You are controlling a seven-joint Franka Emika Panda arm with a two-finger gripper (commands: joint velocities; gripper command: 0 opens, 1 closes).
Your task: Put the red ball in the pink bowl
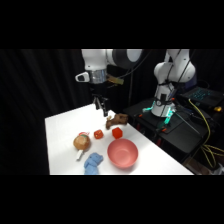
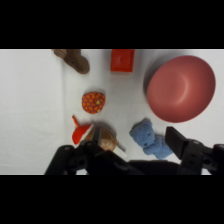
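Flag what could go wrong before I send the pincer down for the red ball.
The red ball lies among clutter: the red block looks much alike and could be grabbed by mistake. The tan-brown round thing and blue plush toy lie close by, so the open pincer may knock them coming down. The ball could roll off before reaching the pink bowl.

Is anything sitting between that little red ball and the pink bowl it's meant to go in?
Nothing visible does. The red ball lies on bare white table, apart from the pink bowl. The red block sits off to one side of that stretch and the blue toy to the other.
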